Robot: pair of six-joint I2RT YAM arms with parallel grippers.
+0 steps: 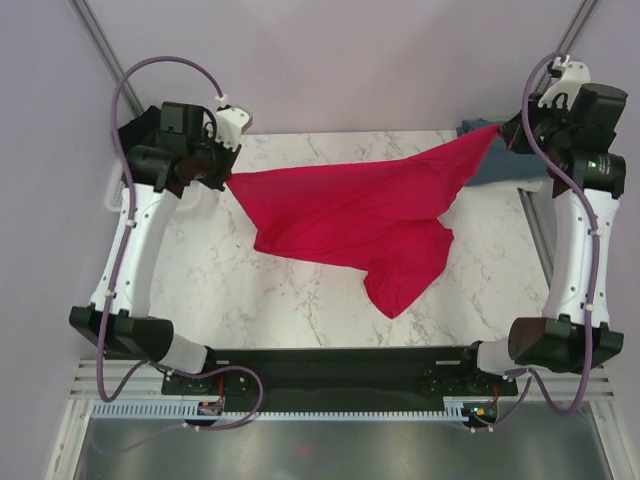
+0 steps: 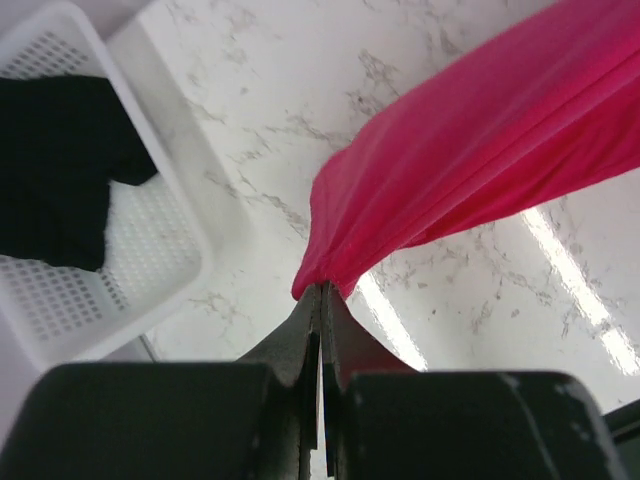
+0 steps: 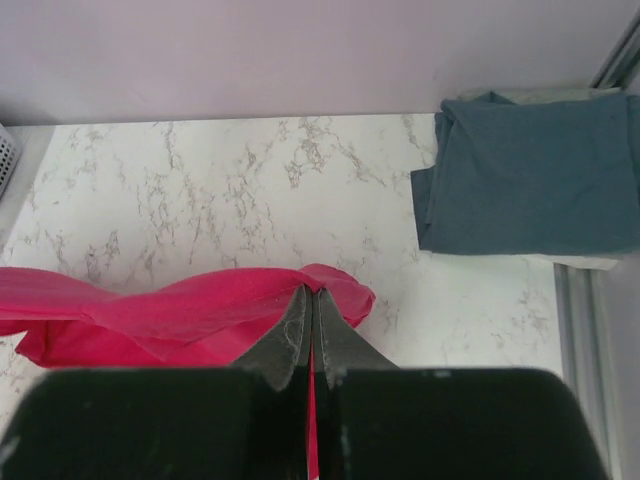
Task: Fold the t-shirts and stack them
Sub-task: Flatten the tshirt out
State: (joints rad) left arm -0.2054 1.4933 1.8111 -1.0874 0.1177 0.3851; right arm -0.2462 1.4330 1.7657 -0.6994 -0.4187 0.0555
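White marble-veined tabletop (image 1: 300, 300) meets pale lilac walls (image 1: 350, 60); three t-shirts are in view. Left of the left gripper (image 2: 321, 292), one white perforated basket (image 2: 185, 215) holds the crumpled black cloth t-shirt (image 2: 50, 170). That gripper's jaws are clenched on one corner of the bright crimson cloth t-shirt (image 1: 350, 215), which spans, sagging, to the right gripper (image 3: 311, 297), clamped on its other end. Beyond and right of those jaws lies the folded dusty blue-grey t-shirt (image 3: 530, 175).
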